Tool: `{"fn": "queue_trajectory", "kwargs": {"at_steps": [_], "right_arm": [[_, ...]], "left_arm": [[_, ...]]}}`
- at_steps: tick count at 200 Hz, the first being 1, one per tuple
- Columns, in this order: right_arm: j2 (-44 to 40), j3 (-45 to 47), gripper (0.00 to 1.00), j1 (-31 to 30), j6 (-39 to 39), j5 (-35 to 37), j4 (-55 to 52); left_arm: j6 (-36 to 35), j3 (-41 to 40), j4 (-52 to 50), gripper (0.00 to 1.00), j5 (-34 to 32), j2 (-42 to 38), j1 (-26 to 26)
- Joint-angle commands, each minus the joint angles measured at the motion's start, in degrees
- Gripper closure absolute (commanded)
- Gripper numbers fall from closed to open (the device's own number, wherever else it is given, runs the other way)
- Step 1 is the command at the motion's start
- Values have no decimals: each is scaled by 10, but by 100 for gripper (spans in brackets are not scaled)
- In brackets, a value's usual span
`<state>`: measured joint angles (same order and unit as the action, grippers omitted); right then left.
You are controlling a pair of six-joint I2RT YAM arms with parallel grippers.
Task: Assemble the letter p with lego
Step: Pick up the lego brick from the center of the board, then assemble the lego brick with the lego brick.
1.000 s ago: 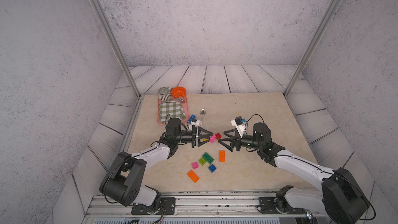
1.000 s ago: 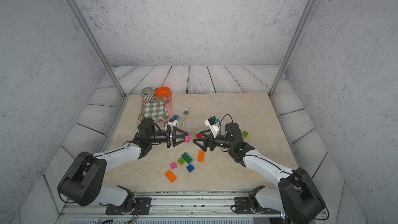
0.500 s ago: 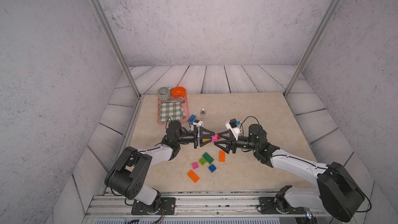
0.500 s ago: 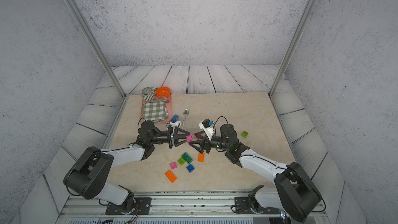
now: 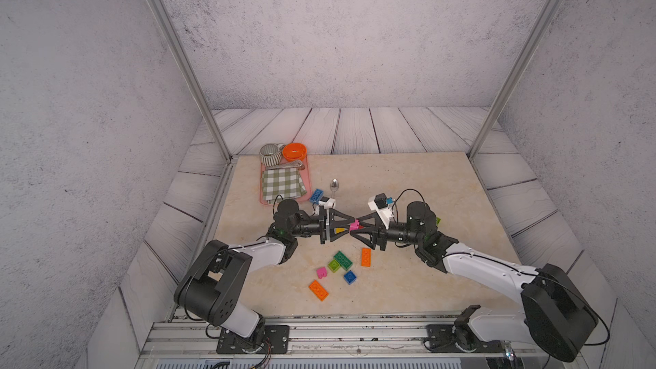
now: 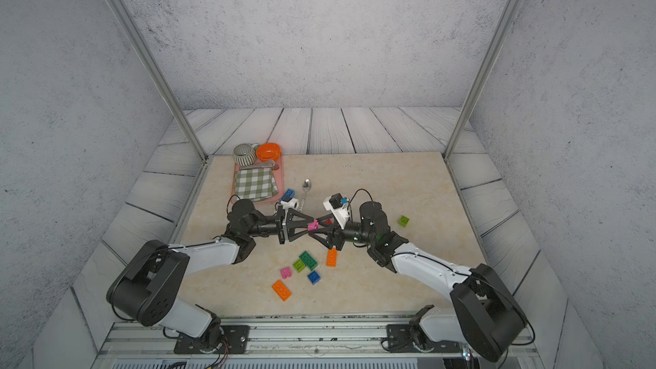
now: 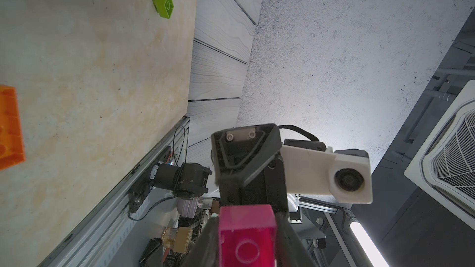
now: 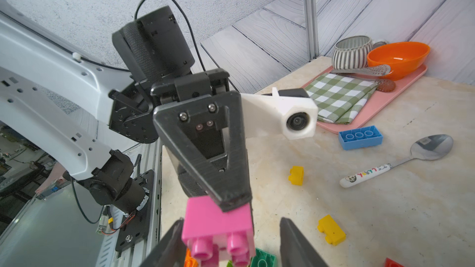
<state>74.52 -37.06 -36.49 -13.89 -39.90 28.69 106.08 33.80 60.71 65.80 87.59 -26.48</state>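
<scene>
My left gripper is shut on a pink lego brick, held above the table's middle; the brick fills the left wrist view between the fingers. My right gripper faces it tip to tip. In the right wrist view its open jaws flank the pink brick: one finger sits at the brick's side, the other stands off with a gap. Loose lego lies nearer the front: an orange brick, dark green, lime, pink, blue and another orange.
A blue oblong brick and a metal spoon lie behind the grippers. A pink tray at the back left holds a checked cloth, striped cup and orange bowl. Yellow bricks lie under the grippers. A lime brick sits right.
My right gripper has moved left up to the left gripper and its jaws have narrowed around the pink brick. The left gripper has kept its hold.
</scene>
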Motion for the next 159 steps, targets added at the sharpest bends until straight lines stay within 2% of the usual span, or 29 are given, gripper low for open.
{"fn": "queue_trajectory", "kwargs": {"at_steps": [1, 28, 36, 47, 60, 70, 82, 96, 133, 159], "right_arm": [[-1, -17, 49, -3, 5, 4, -9], [2, -24, 74, -3, 7, 7, -25], [1, -27, 76, -4, 6, 14, -37], [0, -36, 77, -3, 8, 34, -63], [3, -58, 79, -2, 13, 69, -125], [15, -83, 80, -2, 18, 102, -179], [39, -128, 82, -2, 21, 152, -275], [89, -204, 84, 1, 15, 206, -402], [242, -399, 83, 6, 11, 296, -665], [340, -523, 82, 6, -2, 362, -820]], "left_arm": [[0, -5, 27, 84, 3, 5, -2], [-4, -6, 27, 83, 0, 9, -2], [-13, -5, 18, 80, -2, 8, 0], [-45, -2, -23, 70, -5, 0, 6], [-147, 7, -158, 52, -19, -31, 29], [-279, 34, -355, 39, -43, -65, 54], [-442, 83, -590, 23, -116, -103, 81], [-541, 120, -724, 13, -223, -136, 97], [-604, 103, -746, 11, -388, -205, 107], [-624, 53, -716, 10, -462, -246, 106]]}}
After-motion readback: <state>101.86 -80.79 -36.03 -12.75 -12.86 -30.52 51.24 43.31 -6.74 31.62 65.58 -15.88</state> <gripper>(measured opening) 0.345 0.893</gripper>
